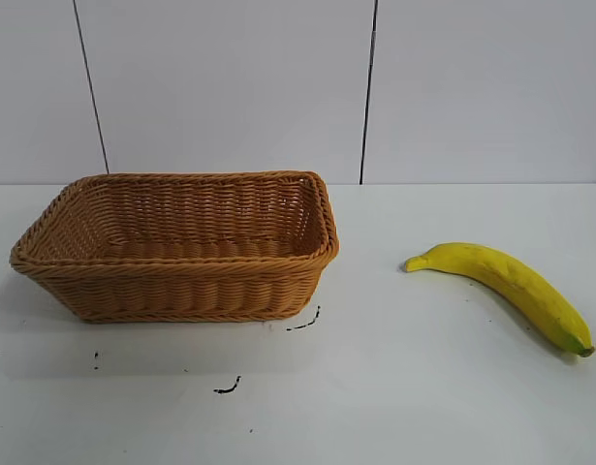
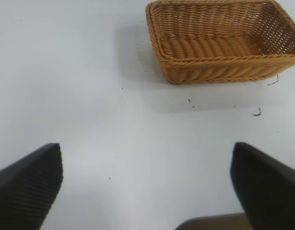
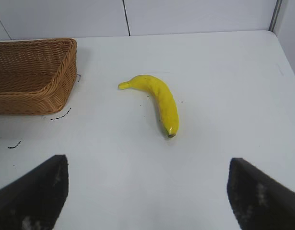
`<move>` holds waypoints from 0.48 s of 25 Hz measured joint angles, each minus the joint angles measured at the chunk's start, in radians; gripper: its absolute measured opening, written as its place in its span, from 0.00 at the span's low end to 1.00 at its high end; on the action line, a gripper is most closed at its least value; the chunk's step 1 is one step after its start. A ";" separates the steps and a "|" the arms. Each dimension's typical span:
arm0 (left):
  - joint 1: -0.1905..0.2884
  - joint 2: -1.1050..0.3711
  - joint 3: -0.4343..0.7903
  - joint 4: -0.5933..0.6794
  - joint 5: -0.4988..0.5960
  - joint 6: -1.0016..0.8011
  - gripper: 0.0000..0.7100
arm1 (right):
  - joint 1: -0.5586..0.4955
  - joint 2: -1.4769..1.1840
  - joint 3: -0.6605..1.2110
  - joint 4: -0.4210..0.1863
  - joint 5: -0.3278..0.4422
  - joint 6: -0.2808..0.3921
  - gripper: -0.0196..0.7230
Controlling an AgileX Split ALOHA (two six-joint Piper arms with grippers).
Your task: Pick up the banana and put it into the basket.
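Banana (image 1: 506, 284): lying flat on the bench (image 1: 394, 387), well apart from the basket, on the right arm's side; stem end turned toward the basket, dark-tipped end away.
Handling, judged: light, firm enough to hold its curve, skin smooth and soft (bruises under a hard squeeze); likely to roll on its curve if nudged from the side.
Hold point, judged: across the thick middle, fingers set square to the length; tapering ends poorer, apt to slip out.
Basket (image 1: 181, 247): upright, nothing seen inside, open mouth wider than the banana is long; flared woven walls, rim to be cleared before release.
Right gripper (image 3: 147, 191): above the bench short of the banana, fingers (image 3: 34, 191) spread wide, nothing held.
Left gripper (image 2: 147, 187): over bare bench near the basket's end, fingers (image 2: 27, 187) spread wide, nothing held; idle.
Task state, judged: not begun; banana untouched.
Bench: white, smooth, matt; a few small black marks (image 1: 228, 387) in front of the basket (no obstacle).
Room: pale panelled wall (image 1: 230, 87) behind, dark vertical seams.
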 joint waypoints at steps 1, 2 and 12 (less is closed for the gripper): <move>0.000 0.000 0.000 0.000 0.000 0.000 0.97 | 0.000 0.000 0.000 0.000 0.000 0.000 0.87; 0.000 0.000 0.000 0.000 0.000 0.000 0.97 | 0.000 0.000 0.000 0.000 0.000 0.000 0.87; 0.000 0.000 0.000 0.000 0.000 0.000 0.97 | 0.000 0.074 -0.068 -0.019 0.022 0.000 0.83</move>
